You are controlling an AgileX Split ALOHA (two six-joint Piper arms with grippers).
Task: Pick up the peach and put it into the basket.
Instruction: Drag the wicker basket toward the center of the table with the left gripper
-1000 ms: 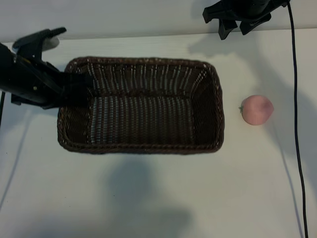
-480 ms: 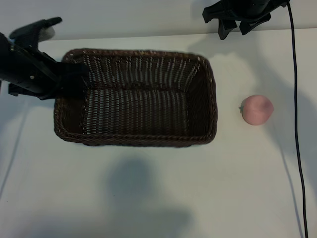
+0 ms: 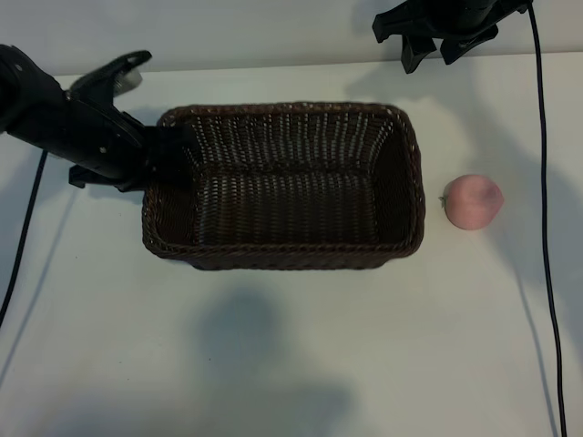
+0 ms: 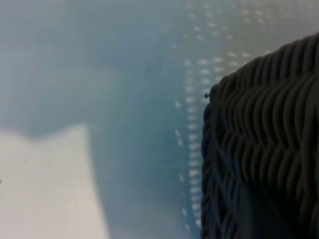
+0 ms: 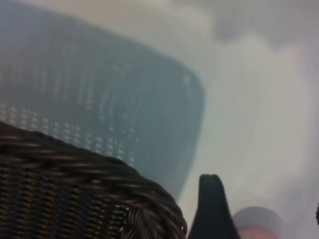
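Observation:
The dark brown wicker basket (image 3: 282, 110) sits mid-table, and my left gripper (image 3: 162, 150) is shut on its left wall, one finger inside and one outside. In the left wrist view the basket's weave (image 4: 269, 139) fills one side and its speckled shadow lies on the table. The pink peach (image 3: 472, 201) rests on the table just right of the basket, untouched. My right gripper (image 3: 434, 56) hangs open at the far edge, above and behind the peach. The right wrist view shows one black fingertip (image 5: 212, 209) between the basket's corner (image 5: 75, 199) and the peach (image 5: 256, 224).
A black cable (image 3: 545, 228) runs down the table's right side, just right of the peach. Another cable (image 3: 23, 237) trails from the left arm. A soft grey shadow (image 3: 264, 355) lies on the white table in front of the basket.
The left gripper has carried the basket to the right, closer to the peach, after a short swing toward the far left. The right gripper and the peach have not moved.

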